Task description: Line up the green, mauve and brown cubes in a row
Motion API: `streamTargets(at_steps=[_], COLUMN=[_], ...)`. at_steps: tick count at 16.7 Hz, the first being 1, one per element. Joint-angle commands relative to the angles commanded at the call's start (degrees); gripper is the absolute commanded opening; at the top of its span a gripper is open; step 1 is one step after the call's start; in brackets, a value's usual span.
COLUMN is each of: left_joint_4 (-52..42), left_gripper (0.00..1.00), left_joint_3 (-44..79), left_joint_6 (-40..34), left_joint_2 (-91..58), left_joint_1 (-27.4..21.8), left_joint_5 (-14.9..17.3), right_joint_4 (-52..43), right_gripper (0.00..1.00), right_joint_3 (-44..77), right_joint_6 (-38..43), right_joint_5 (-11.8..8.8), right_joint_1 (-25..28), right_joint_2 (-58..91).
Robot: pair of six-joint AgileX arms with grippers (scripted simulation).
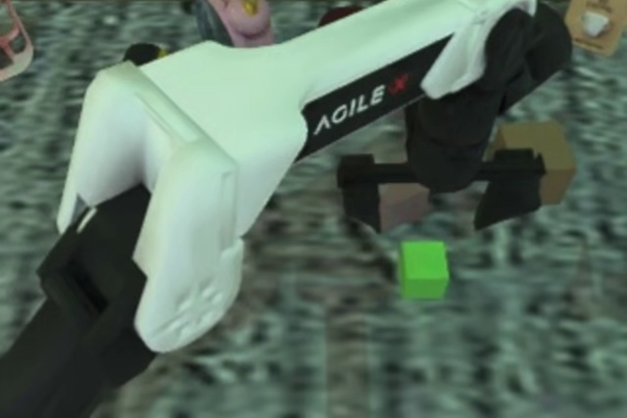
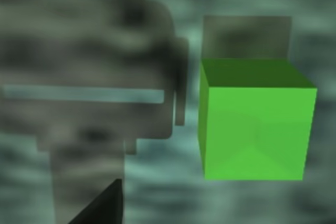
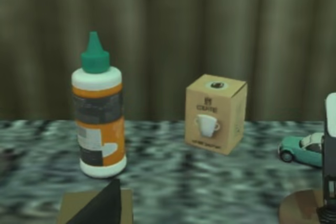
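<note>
Cubes, three, mid-bench toward the right edge: green cube (image 1: 424, 270) nearest, mauve cube (image 1: 401, 202) behind it, brown cube (image 1: 540, 156) beyond. Likely light, rigid, matte; grip flat opposite faces. Left gripper (image 1: 442, 191) hovers above the mauve cube, fingers (image 1: 508, 190) spread wide, empty. Right arm unseen; fingers: cannot tell.

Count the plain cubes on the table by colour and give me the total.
Green cube: 1
Mauve cube: 1, partly hidden beneath the open left gripper
Brown cube: 1
Total: 3 cubes
</note>
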State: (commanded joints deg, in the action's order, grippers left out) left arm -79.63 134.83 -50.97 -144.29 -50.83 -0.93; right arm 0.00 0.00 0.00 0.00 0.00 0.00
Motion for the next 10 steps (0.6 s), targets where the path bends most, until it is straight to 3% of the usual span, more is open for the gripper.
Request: streamTargets(at_steps=[5, 10], left_joint_4=[3.38, 14.64], left_gripper=[1.0, 1.0], left_joint_3=[-5.47, -24.76], left_joint_6=[0.81, 4.17], left_joint_2=[5.81, 26.72], left_joint_1=[2.68, 11.89], left_joint_5=[-0.35, -0.93], right_joint_4=[-3.9, -15.94], right_gripper=[1.0, 1.0], right_joint_3=[5.79, 25.97], right_joint_6=[0.31, 1.25], right_joint_5=[-0.18, -0.14], right_joint_1=[1.8, 6.71], right_joint_2=[5.8, 26.66])
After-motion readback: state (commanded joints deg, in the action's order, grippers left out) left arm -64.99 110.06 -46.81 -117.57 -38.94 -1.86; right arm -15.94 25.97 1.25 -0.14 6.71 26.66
